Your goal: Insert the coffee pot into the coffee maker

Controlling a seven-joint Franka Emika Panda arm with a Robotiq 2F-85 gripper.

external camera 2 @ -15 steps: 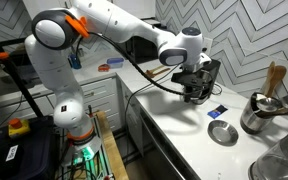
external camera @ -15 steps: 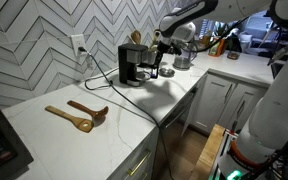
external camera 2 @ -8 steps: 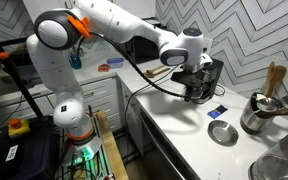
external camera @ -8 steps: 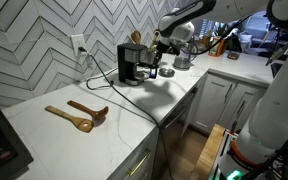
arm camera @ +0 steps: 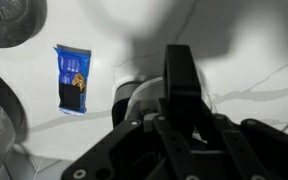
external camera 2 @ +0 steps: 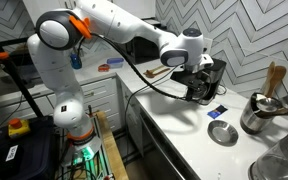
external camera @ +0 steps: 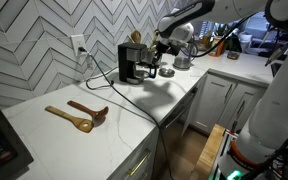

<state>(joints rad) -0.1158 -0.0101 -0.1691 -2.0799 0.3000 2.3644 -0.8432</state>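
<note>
The white counter [external camera: 134,105] runs along the herringbone wall. My arm [external camera 2: 114,22] rises from its base, bends at the shoulder and reaches out level over the counter edge, with the wrist turned down so that my gripper [external camera 2: 196,92] hangs low, just in front of the coffee maker [external camera 2: 215,72]. In an exterior view the coffee maker [external camera: 130,62] stands near the wall with its cord looped loose on the counter, and my gripper [external camera: 156,66] sits right at its open side.

The coffee pot [arm camera: 132,97] shows in the wrist view as a pale rounded glass shape, close against the dark finger [arm camera: 184,80] that fills the middle of the frame. It lies just beside the coffee maker's front, but the exterior views are too small to tell whether it is already on the plate.

I cannot tell how wide my fingers stand, but most likely they pinch the pot. Only one finger shows clearly, and the pot seems to touch it.

A small blue packet [arm camera: 72,78] lies flat on the counter nearby.
</note>
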